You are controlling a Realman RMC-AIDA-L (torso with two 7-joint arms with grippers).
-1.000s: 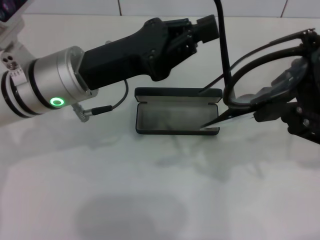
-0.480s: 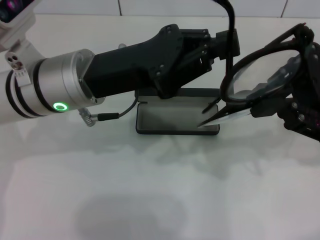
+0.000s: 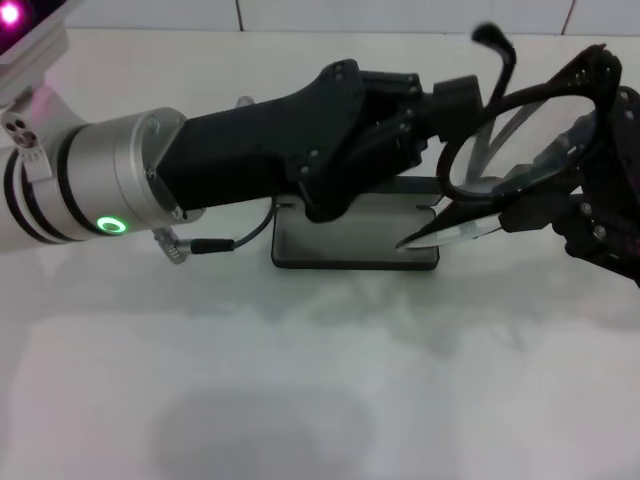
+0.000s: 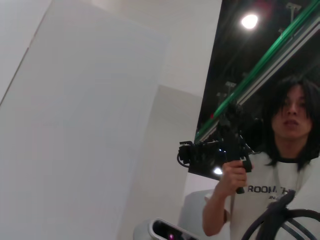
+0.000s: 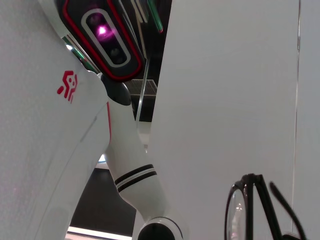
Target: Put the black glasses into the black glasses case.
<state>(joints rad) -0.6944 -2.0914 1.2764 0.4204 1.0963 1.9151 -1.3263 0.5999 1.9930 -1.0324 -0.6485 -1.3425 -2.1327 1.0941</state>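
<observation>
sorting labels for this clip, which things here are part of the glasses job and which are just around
Part of the job:
- black glasses, held up in the right gripper
- black glasses case, open on the table
- left gripper, over the case beside the glasses

Just around:
- white table
- grey cable hanging off the left arm
- person holding a camera, in the left wrist view

Looks like a robotics lab or a data-collection room, not anyone's home. The tabletop [image 3: 300,380] is plain white with a white tiled wall [image 3: 400,14] right behind it. In the left wrist view there's a person [image 4: 280,165] in a white printed t-shirt holding up a black camera rig [image 4: 215,155], with a dark ceiling, a round lamp [image 4: 249,21] and green beams [image 4: 270,55] overhead. The right wrist view shows the robot's white body with a red logo [image 5: 67,84].
</observation>
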